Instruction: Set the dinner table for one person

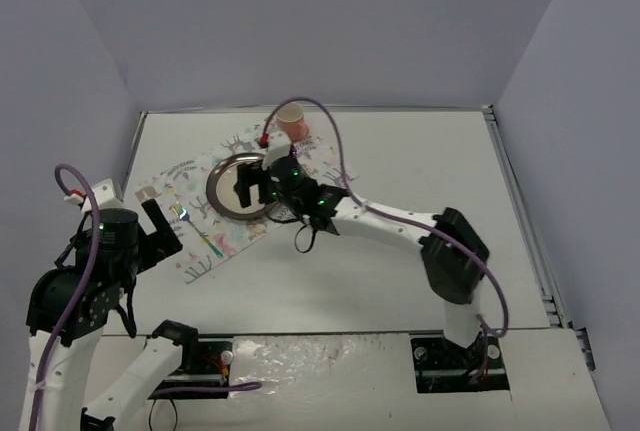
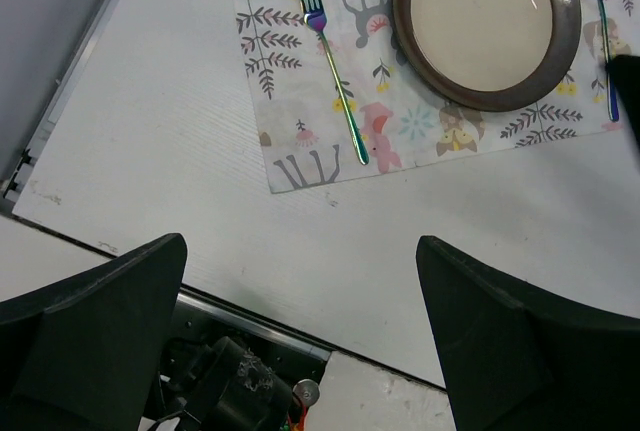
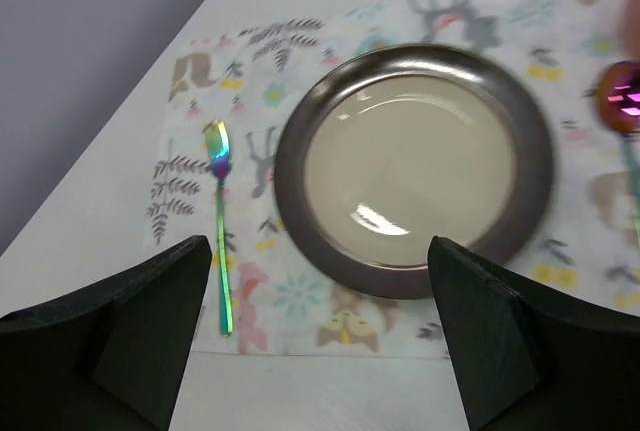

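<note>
– Cutlery first: where does it lie?

– In the right wrist view the fork (image 3: 220, 231) is at 9 o'clock of the plate (image 3: 410, 166) and the spoon (image 3: 625, 101) at 3 o'clock. All three rest on the printed placemat (image 2: 420, 121)

– And the dinner table (image 1: 420, 161)?

– It spreads under everything, from the arm bases to the far wall. Seen from above, the placemat sits toward 10 o'clock of its middle, and a pink cup (image 1: 291, 119) stands at 1 o'clock of the plate, at the mat's far edge

– What are the claws doing?

– The right gripper (image 1: 256, 185) hangs over the plate with its fingers spread wide and nothing between them. The left gripper (image 2: 300, 251) is equally wide and empty, at 8 o'clock of the mat, over bare tabletop

– So which step is this?

– My guess is the tail of the job. Plate, fork, spoon and cup are all set out, and I see nothing left lying loose to fetch

– Next move?

– Probably lift the right arm straight up before swinging it back toward 3 o'clock, so the fingers clear the plate rim and the spoon. The left arm looks clear where it is
</note>
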You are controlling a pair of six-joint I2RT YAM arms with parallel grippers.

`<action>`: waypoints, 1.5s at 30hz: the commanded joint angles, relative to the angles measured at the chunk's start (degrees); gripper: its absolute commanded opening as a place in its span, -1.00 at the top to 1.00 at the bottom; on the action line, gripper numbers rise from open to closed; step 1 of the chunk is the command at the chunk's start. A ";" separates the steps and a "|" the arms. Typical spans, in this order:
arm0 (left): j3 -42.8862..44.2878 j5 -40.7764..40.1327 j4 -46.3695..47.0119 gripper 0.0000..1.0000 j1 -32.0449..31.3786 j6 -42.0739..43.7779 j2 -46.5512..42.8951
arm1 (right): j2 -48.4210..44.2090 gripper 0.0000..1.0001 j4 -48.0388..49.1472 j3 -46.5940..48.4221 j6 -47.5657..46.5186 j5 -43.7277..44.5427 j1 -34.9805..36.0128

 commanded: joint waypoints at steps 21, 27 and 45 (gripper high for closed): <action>-19.51 3.59 22.65 -0.92 0.00 -5.53 8.10 | -25.14 -0.91 -8.50 -25.43 -5.14 3.39 -27.46; -26.92 10.87 38.99 -0.79 -0.03 -10.22 13.40 | -23.99 -0.91 -8.59 -25.51 -5.05 0.43 -27.46; -32.82 14.88 62.06 -0.75 -0.36 -13.07 31.76 | -26.51 -0.92 -8.94 -28.95 -6.14 -0.91 -27.58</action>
